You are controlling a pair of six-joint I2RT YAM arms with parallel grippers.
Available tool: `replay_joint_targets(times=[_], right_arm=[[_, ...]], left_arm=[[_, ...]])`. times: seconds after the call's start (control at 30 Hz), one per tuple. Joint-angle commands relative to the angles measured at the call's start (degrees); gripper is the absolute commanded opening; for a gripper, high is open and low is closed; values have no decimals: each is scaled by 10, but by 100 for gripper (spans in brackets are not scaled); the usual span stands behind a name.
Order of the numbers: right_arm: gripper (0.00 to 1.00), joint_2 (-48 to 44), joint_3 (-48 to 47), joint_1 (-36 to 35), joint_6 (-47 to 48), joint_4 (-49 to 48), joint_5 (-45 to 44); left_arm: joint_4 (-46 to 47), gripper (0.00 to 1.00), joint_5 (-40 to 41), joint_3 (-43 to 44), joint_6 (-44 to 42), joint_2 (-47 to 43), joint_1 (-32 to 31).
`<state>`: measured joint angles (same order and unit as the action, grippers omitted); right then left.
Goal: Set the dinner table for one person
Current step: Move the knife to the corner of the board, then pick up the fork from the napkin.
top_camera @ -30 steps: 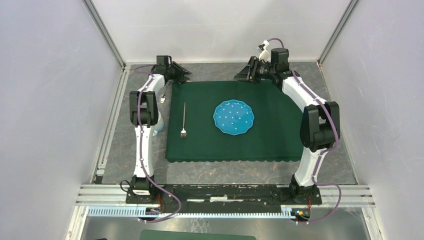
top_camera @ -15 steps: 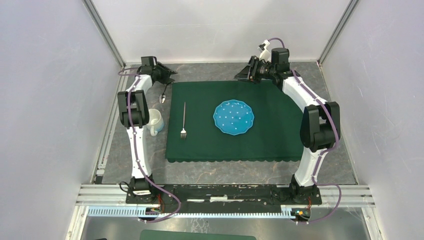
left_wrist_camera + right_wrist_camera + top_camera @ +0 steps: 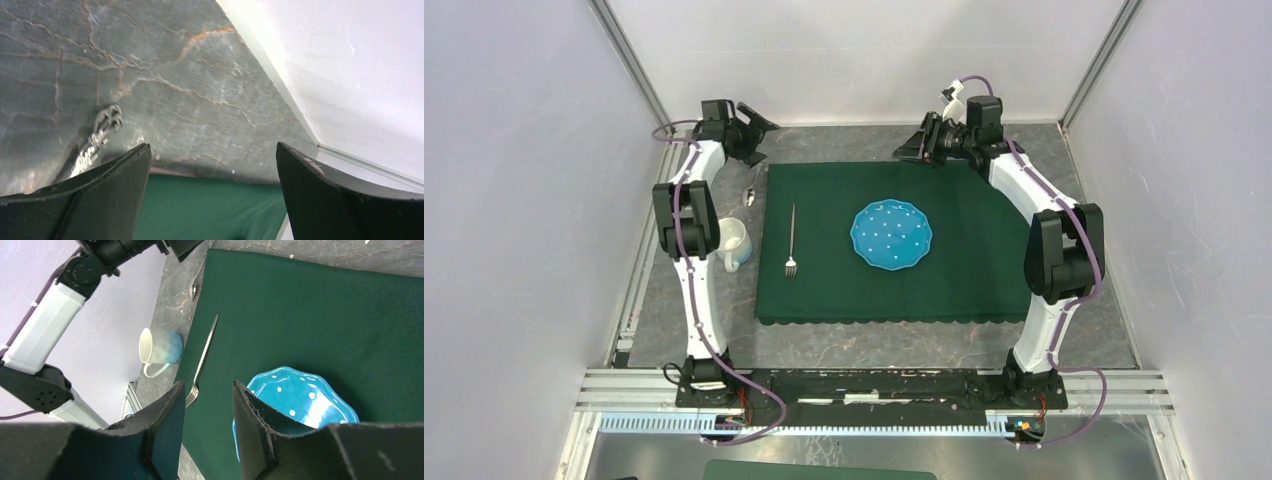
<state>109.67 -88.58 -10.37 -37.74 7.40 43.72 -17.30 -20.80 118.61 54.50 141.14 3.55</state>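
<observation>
The table (image 3: 854,340) is seen as a dark-grey veined surface filling the floor of a white-walled cell. Most of its middle is covered by a green cloth (image 3: 984,260). A blue dotted plate (image 3: 891,235) is set on the cloth near its middle. A fork (image 3: 792,240) is laid on the cloth to the plate's left, well apart from it, with its tines pointed toward the arm bases. A spoon (image 3: 751,188) is left on the bare stone just beside the cloth's far left corner, off the cloth. A pale mug (image 3: 735,243) is stood on the bare stone left of the cloth, level with the fork. From above, the mug's left side is overlapped by the left arm (image 3: 689,215).

The left gripper (image 3: 212,150) is held over the table's far left corner, near the wall (image 3: 350,75). Its jaws are spread wide and nothing is caught between them. In the wrist view the spoon's end is seen on the stone just beside one finger.

The right gripper (image 3: 208,387) is held above the cloth's far edge. Its jaws are parted by a narrow gap and nothing is gripped. The fork and the plate are seen below it.
</observation>
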Motion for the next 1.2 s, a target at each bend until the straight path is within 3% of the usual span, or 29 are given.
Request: replay_joint_targets(times=[0.0, 0.27, 0.43, 0.67, 0.9, 1.17], right_arm=[[45, -12, -2, 2, 3, -18, 7], [45, -10, -2, 1, 0, -17, 15], [45, -5, -9, -5, -12, -22, 35], [45, 51, -100, -73, 28, 50, 76], [45, 51, -71, -100, 1, 13, 80], [45, 51, -78, -104, 25, 46, 72]], left_arm=[[9, 100, 15, -33, -37, -101, -5], [5, 100, 6, -84, -54, -160, -13], [-11, 100, -6, -132, -68, -201, -49], [-102, 100, 8, -127, -137, -207, -100], [-260, 100, 37, -113, -211, -234, -118], [-345, 100, 92, -216, -204, -354, -127]])
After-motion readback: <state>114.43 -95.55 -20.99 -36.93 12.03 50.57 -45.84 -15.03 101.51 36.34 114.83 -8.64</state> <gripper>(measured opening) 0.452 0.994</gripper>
